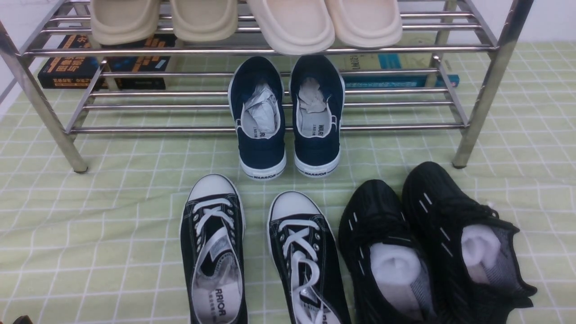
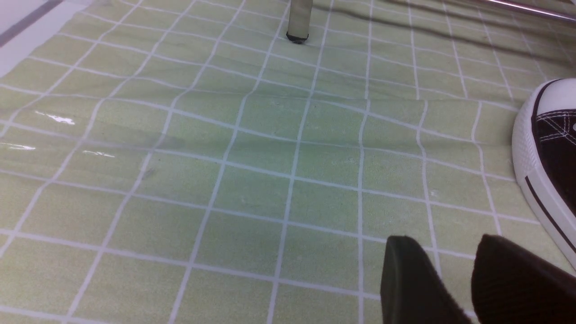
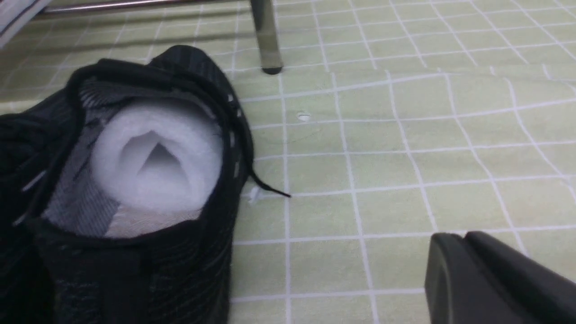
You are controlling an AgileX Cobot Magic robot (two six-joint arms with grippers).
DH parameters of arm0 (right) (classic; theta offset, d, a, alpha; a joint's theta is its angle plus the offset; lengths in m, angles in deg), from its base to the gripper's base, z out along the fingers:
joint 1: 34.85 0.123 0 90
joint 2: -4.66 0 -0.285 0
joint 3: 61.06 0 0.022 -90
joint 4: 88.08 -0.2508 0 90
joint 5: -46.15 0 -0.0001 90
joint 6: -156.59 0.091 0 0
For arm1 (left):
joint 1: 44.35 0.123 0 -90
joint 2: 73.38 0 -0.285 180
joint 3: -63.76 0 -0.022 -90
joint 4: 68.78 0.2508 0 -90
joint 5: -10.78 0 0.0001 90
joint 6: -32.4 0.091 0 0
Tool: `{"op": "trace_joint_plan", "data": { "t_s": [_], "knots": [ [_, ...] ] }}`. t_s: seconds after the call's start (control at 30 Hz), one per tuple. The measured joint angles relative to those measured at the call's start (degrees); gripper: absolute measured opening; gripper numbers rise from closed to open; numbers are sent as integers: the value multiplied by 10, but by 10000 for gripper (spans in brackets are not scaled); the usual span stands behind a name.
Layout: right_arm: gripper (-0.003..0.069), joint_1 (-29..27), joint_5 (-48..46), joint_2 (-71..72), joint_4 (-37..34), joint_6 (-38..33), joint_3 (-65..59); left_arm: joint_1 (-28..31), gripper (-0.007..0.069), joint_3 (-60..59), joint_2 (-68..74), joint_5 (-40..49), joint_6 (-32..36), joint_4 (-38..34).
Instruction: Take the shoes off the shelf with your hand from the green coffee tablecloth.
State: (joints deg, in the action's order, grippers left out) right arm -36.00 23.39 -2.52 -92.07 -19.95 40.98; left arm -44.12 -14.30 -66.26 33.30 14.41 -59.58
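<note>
Two WARRIOR slip-ons [image 1: 288,117] on shelf [image 1: 486,90] | shoes [image 1: 432,243] on tablecloth [image 1: 90,216] | left jaws narrowly apart | right unclear

Front faces shelf [image 1: 270,49] – wrists low

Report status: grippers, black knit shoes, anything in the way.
Left gripper open, empty. Right gripper state unclear. Shoes on tablecloth, off shelf. Nothing blocking.

You're looking at a staged home-entryway setup on a tabletop — a chrome shoe rack [image 1: 270,49] stands on a pale green checked tablecloth [image 1: 90,216]. On the rack sit beige slippers [image 1: 202,18] and navy slip-ons [image 1: 285,117]; behind it lie books [image 1: 103,63]; in front of it — canvas sneakers [image 1: 261,256] and black knit sneakers [image 1: 432,243].
</note>
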Motion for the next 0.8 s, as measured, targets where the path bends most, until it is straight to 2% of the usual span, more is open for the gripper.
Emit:
{"op": "trace_joint_plan", "data": {
  "t_s": [0.1,0.8],
  "knots": [
    [53,20,0,0,3,0,0,0,243,0,0,0,0,0],
    [85,20,0,0,4,-1,0,0,243,0,0,0,0,0]
  ]
}}
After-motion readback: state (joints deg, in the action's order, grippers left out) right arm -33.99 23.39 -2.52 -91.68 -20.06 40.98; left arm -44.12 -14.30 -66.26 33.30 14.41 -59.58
